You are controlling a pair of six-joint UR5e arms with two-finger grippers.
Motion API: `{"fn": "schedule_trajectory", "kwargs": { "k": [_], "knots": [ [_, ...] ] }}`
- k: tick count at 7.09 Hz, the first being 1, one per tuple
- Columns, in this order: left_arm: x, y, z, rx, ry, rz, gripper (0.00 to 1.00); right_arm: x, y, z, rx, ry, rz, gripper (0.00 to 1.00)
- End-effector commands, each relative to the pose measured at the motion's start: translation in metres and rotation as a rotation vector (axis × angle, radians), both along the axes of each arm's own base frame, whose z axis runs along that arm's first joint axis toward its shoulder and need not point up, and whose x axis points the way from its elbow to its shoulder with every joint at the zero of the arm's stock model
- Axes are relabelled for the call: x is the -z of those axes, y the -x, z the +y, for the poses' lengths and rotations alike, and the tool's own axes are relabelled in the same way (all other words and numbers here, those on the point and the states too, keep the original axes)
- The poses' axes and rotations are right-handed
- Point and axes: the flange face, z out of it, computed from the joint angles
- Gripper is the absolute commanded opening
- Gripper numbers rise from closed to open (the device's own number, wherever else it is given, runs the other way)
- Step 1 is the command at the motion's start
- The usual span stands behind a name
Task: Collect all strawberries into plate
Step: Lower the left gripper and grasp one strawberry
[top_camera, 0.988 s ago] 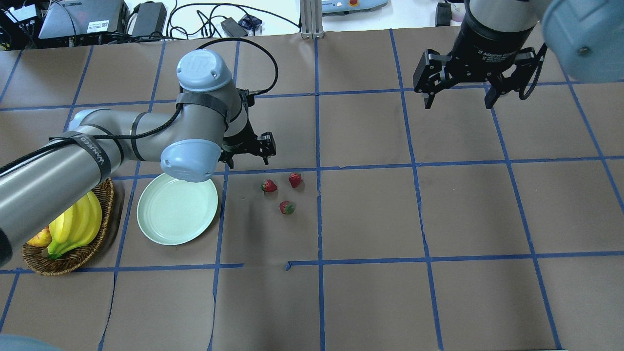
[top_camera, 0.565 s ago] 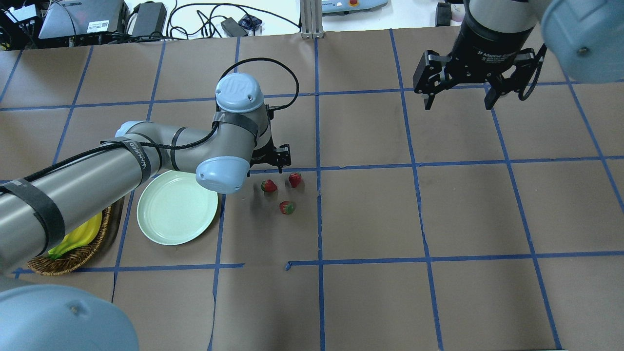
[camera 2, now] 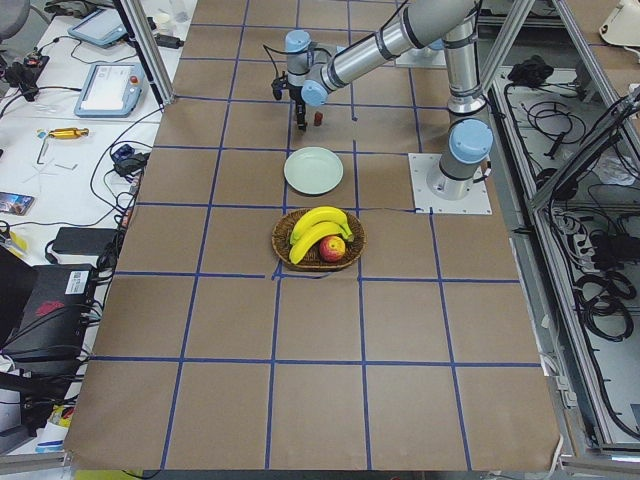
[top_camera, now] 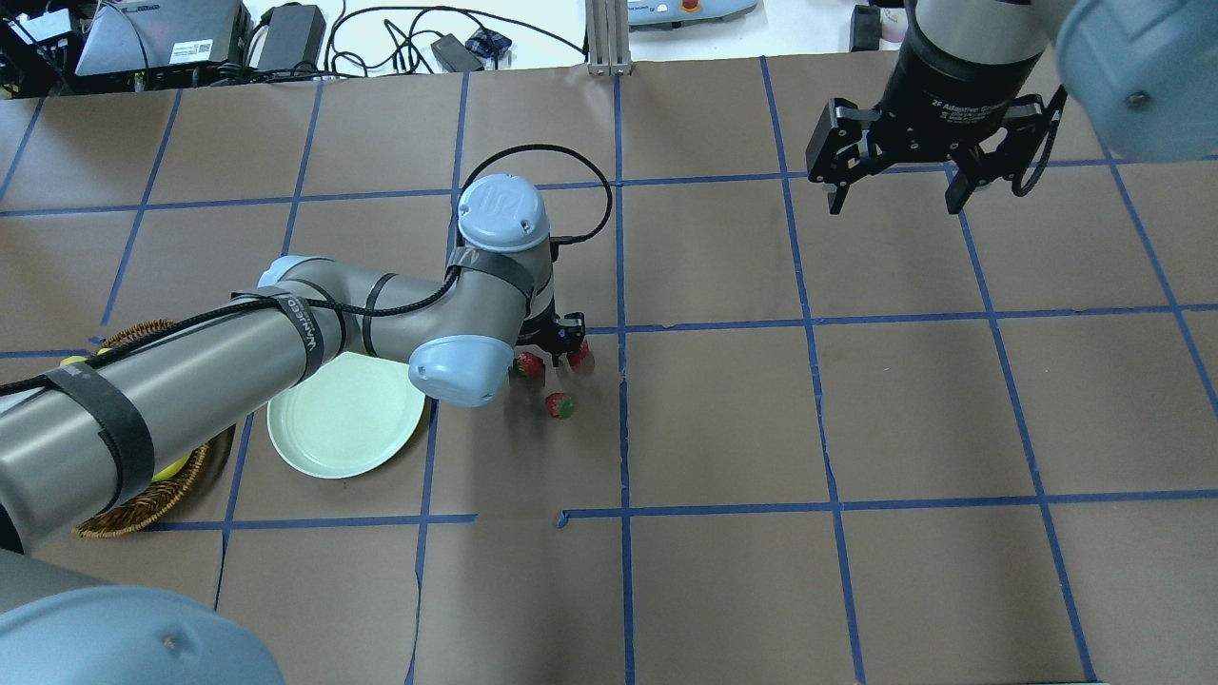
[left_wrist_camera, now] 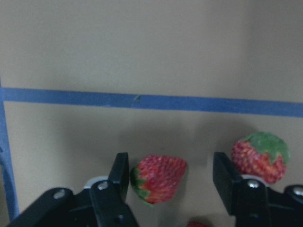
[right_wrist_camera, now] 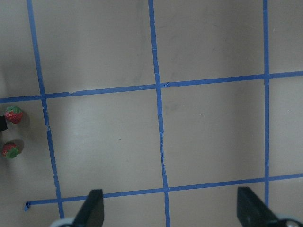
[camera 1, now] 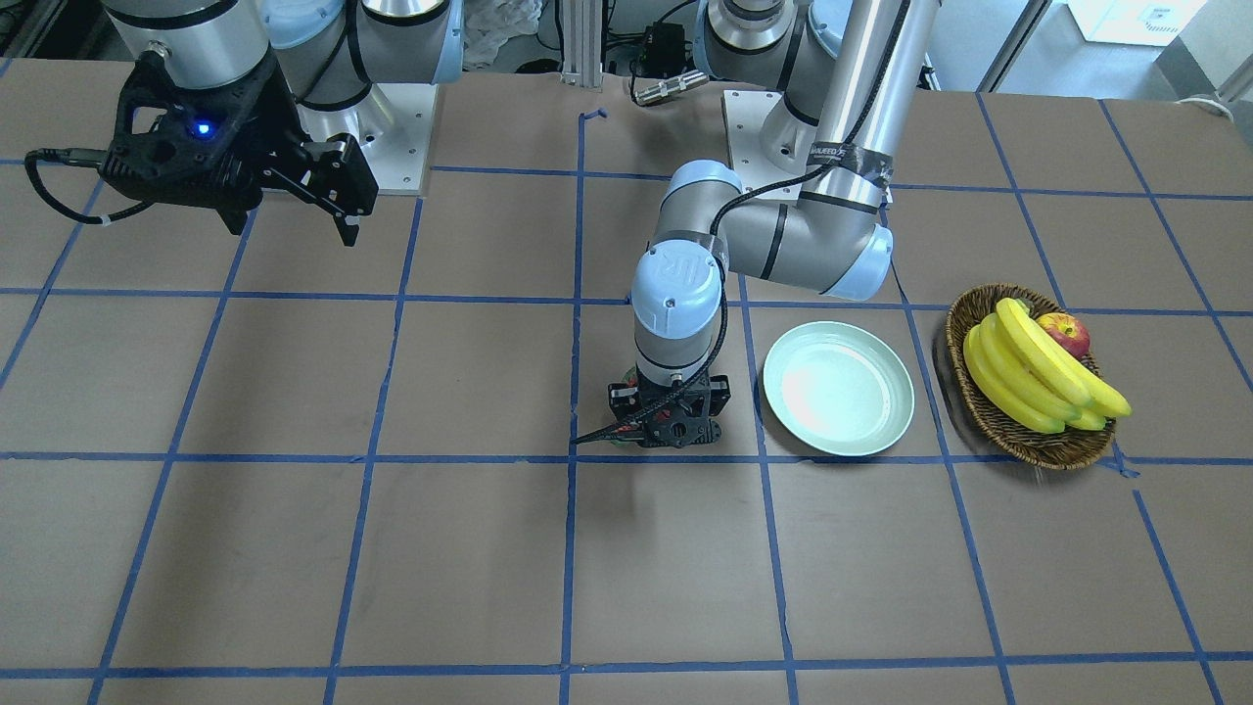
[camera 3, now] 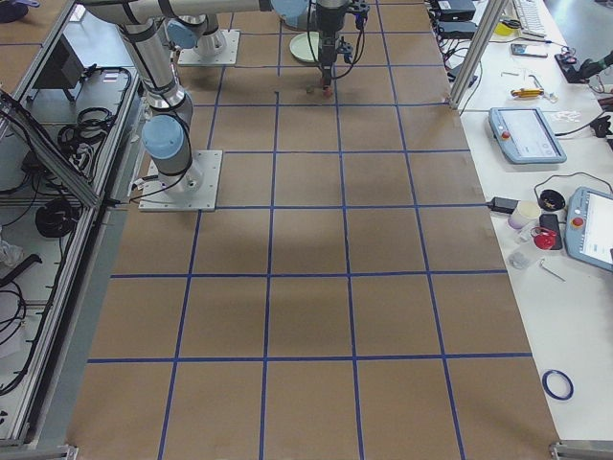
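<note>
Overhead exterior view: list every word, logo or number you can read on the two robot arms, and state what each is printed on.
"UR": logo on the blue joint cap of the left arm.
"2F Adaptive": white print on the black body above the right gripper; what follows it is too small to read.
White lettering on the black strap: too blurred to read.

A brown wicker basket (camera 1: 1038, 452) sits at the right of the front-facing view. It holds a bunch of yellow bananas (camera 1: 1028, 377), with a red apple (camera 1: 1065, 333) tucked behind them. Blue tape lines (camera 1: 372, 456) grid the brown paper-covered table (camera 1: 245, 558).
</note>
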Motion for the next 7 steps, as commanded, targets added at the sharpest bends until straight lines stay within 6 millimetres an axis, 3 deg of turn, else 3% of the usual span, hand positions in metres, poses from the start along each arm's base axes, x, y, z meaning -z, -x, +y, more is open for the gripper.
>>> {"fn": "schedule_trajectory", "kwargs": {
  "k": [1,3,5,7],
  "knots": [
    [0.002,-0.002,0.001,0.001,0.0,-0.018,0.61,0.0,0.0,0.0,0.0,-0.001,0.0,1.0],
    [0.004,-0.002,0.001,0.001,-0.006,-0.02,0.07,0.0,0.0,0.0,0.0,-0.001,0.0,1.0],
    [-0.004,-0.001,-0.001,0.016,0.007,-0.015,0.0,0.0,0.0,0.0,0.0,0.001,0.0,1.0],
    [-0.043,-0.03,-0.006,0.029,-0.005,-0.103,0.0,0.0,-0.001,0.0,-0.001,0.0,0.0,1.0]
  ]
}}
